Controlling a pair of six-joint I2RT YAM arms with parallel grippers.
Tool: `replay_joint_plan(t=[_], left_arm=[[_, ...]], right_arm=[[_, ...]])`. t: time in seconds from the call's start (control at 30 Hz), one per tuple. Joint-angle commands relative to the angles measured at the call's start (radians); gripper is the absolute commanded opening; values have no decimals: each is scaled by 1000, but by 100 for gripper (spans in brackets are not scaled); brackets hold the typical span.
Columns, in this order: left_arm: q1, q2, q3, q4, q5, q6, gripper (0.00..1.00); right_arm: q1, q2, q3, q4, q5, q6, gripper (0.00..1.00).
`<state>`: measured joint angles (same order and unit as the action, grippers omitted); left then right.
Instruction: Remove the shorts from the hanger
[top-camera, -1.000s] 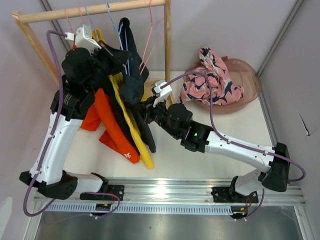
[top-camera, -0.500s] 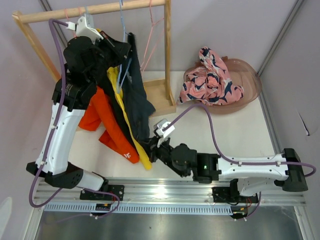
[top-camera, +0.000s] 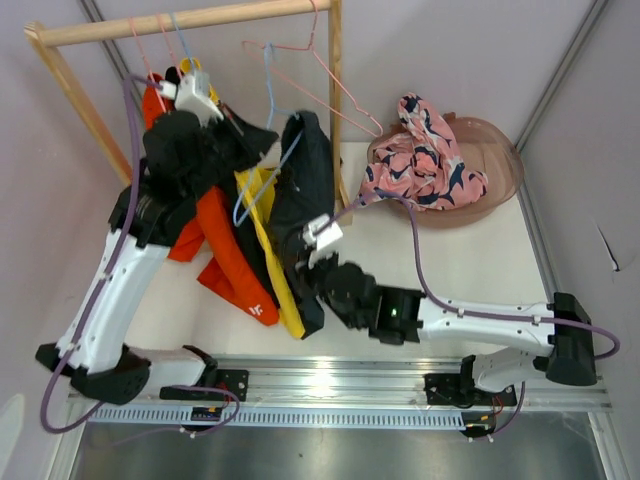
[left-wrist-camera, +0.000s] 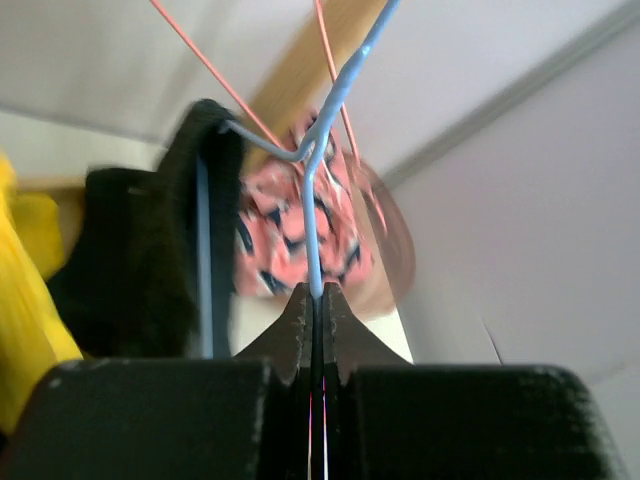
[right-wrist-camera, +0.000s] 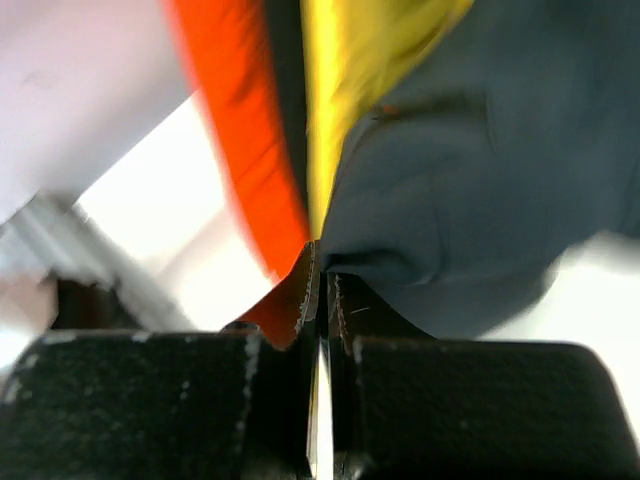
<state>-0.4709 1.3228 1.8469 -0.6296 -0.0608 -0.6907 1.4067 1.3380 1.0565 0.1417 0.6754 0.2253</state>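
Jaws of the left gripper (left-wrist-camera: 316, 305) clenched on the wire of the blue hanger (left-wrist-camera: 312, 230), just under its twisted neck, below the rail of the wooden rack (top-camera: 190, 20). Jaws of the right gripper (right-wrist-camera: 320, 262) pressed together at the hem of the black shorts (right-wrist-camera: 470, 150), a fold apparently nipped between the tips, low in front of the rack's foot.

Black shorts draped over one shoulder of the tilted hanger, stretched taut from under the rail down to the right gripper. Beside them, under the rack's left half, the orange shorts (top-camera: 230, 275) and yellow shorts (top-camera: 270, 245). Right of the rack's post, the pink floral shorts (top-camera: 420, 150), already off and heaped in the brown basin (top-camera: 505, 150). A bare pink hanger (top-camera: 345, 84) swung out by the post.

Handling, by judgement: light, limp cloth, no shape of its own, likely to slide freely along smooth wire yet to catch at the shoulder bend. Best taken at a hem or seam, where the doubled layers give the tips some bulk. Risk of dragging the neighbouring yellow cloth along.

Left arm reared up from its base, elbow bent, wrist lifted toward the rail. Right arm laid low and long, forearm near level, wrist turned in toward the rack.
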Motion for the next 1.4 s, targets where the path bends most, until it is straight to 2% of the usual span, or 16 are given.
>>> replay_joint_plan(t=[0.0, 0.1, 0.17, 0.33, 0.43, 0.47, 0.67, 0.8, 0.83, 0.93, 1.17, 1.27, 1.37], left_arm=[[-98, -198, -129, 59, 0, -62, 0], [-156, -336, -285, 35, -30, -119, 0], [-163, -410, -325, -4, -19, -136, 0], [-164, -513, -327, -61, -48, -92, 0], [-164, -556, -357, -73, -99, -56, 0], [-164, -565, -373, -71, -109, -47, 0], [-164, -600, -456, -35, -102, -27, 0], [-163, -608, -482, -24, -99, -10, 0], [-164, -609, -488, -24, -102, -6, 0], [-164, -611, -488, -33, -117, 14, 0], [-164, -600, -485, -25, -143, 59, 0], [-163, -583, -480, -10, -146, 71, 0], [-163, -551, -477, 7, -151, 92, 0]], right_arm=[[-157, 7, 184, 47, -87, -105, 0], [-250, 44, 288, 15, -140, -165, 0], [-319, 64, 396, -36, -160, -190, 0], [-426, 20, 456, -2, -100, -279, 0], [-509, -8, 491, 29, -89, -255, 0], [-569, -5, 560, 0, -120, -230, 0], [-719, 149, 845, 9, -134, -351, 0], [-932, 288, 1052, -8, -212, -307, 0], [-966, 318, 1148, -22, -235, -290, 0], [-1073, 429, 1281, -60, -281, -242, 0], [-1222, 575, 1300, 4, -338, -182, 0], [-1261, 590, 1213, 77, -362, -159, 0], [-1288, 581, 1050, 122, -372, -110, 0]])
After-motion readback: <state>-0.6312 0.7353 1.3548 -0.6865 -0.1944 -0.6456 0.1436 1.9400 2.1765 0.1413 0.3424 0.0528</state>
